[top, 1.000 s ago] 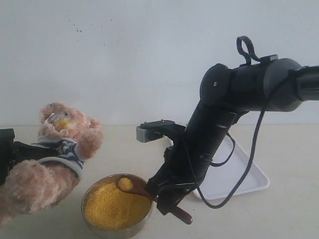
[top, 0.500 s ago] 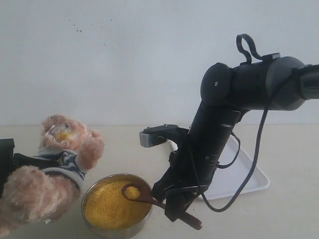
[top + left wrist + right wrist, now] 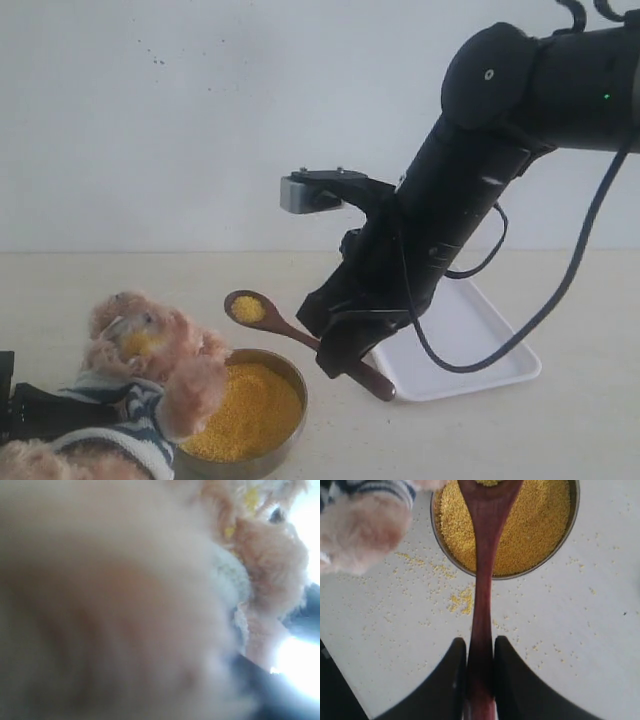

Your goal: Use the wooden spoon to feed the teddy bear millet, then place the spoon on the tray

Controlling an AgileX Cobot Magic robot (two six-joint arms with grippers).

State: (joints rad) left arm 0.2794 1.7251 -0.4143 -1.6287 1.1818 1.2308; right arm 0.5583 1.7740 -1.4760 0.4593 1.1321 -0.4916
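The teddy bear leans at the lower left, its paw over the rim of the metal bowl of yellow millet. My left gripper is a black bar clamped across its striped shirt. In the left wrist view blurred fur fills the frame and even the bear's face is not sharp. My right gripper is shut on the handle of the wooden spoon. The spoon's bowl carries millet and hangs above the bowl's far rim, just right of the bear's head. In the right wrist view my right gripper pinches the wooden spoon.
The white tray lies tilted behind my right arm, at the right. Loose millet grains are scattered on the table around the metal bowl. The bear's paw is close beside that bowl.
The right gripper has lifted the spoon, loaded with millet, up out of the bowl. The bear has dropped lower and shifted right, toward the bowl.
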